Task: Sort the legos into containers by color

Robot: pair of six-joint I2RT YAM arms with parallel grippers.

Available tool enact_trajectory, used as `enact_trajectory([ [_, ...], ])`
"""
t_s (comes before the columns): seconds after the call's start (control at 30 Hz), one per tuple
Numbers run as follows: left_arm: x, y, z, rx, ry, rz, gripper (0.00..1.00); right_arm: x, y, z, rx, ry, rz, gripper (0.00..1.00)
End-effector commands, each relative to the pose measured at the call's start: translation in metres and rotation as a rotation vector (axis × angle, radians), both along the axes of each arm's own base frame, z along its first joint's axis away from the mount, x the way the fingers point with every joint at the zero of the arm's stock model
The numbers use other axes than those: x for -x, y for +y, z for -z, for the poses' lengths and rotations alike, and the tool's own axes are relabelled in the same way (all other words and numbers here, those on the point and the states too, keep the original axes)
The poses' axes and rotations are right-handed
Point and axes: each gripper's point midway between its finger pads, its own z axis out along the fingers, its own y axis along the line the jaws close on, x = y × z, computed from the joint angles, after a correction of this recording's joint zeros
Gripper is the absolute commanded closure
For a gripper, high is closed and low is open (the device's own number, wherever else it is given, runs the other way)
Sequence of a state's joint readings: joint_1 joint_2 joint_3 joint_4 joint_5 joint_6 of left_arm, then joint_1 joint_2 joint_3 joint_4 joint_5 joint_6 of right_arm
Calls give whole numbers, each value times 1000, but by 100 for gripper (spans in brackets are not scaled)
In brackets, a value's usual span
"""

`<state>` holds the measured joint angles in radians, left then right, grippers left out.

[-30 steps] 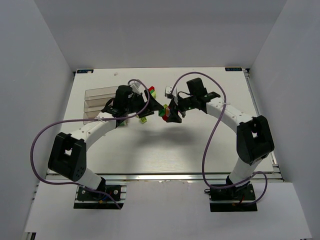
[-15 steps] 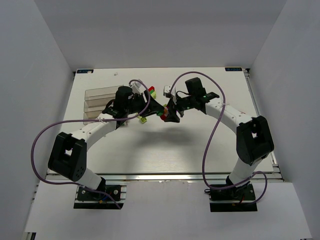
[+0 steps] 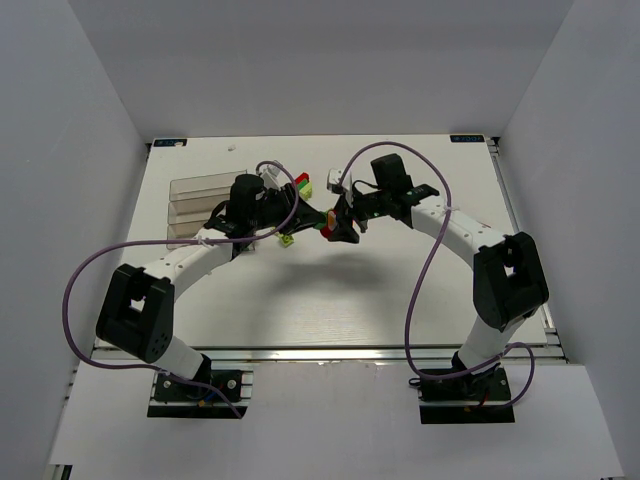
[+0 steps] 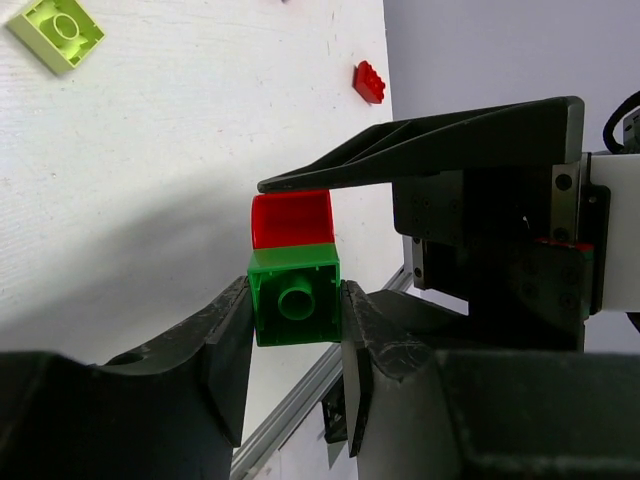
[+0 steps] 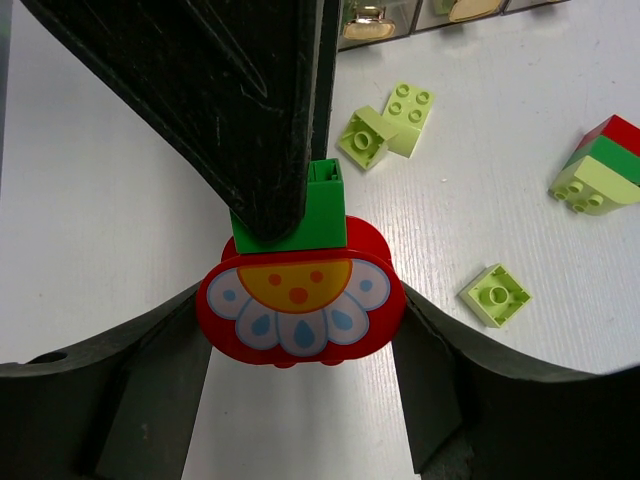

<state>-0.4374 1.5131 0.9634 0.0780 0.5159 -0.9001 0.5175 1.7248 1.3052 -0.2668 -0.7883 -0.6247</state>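
Spreading across the top view you have the white table [image 3: 400, 290], with the clear compartment tray [image 3: 195, 205] at its far left and both arms bent inward so that their grippers meet near the middle, well apart from the tray.

The right gripper [image 5: 300, 320] is clamped on the red flower brick [image 5: 300, 295], one finger on each flank. The left gripper [image 4: 295, 300] has its fingers pressed against both sides of the green brick [image 4: 297, 268], which is plugged onto the red one. The joined pair hangs between the two grippers above the table.

Loose pieces lie below: a red, green and lime stack [image 5: 600, 165], two lime bricks [image 5: 390, 120] touching each other, a lime plate [image 5: 495, 295] and a small red brick [image 4: 369, 82].

Judge these bricks as light, rigid and glossy. They will not crush, but smooth walls can slip or twist under a shallow pinch. Hold each by its flat opposite sides, as now, low enough to keep the studded joint free. Expect the stud fit to resist and then release suddenly, so pull straight apart along the joint and not at an angle.

Compared with a second ago, the left gripper has moved in from slightly farther back and narrowed from wide open onto the green brick. The right gripper's hold looks unchanged, and the loose bricks have not shifted.
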Motion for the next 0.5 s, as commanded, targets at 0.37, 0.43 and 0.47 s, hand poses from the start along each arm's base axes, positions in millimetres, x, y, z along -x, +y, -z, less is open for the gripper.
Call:
enact_trajectory([
  [0.37,-21,105,-20,-90,-37,-280,100,-3,1,-20,-27,-88,9,100],
  [0.43,-21,123,-21,-124,-38,-319,100,-4,0,-18,-22,-86,14,100],
  [0.47,-21,137,-16,-168,-17,-352,100,-5,0,-18,-22,-87,16,100],
])
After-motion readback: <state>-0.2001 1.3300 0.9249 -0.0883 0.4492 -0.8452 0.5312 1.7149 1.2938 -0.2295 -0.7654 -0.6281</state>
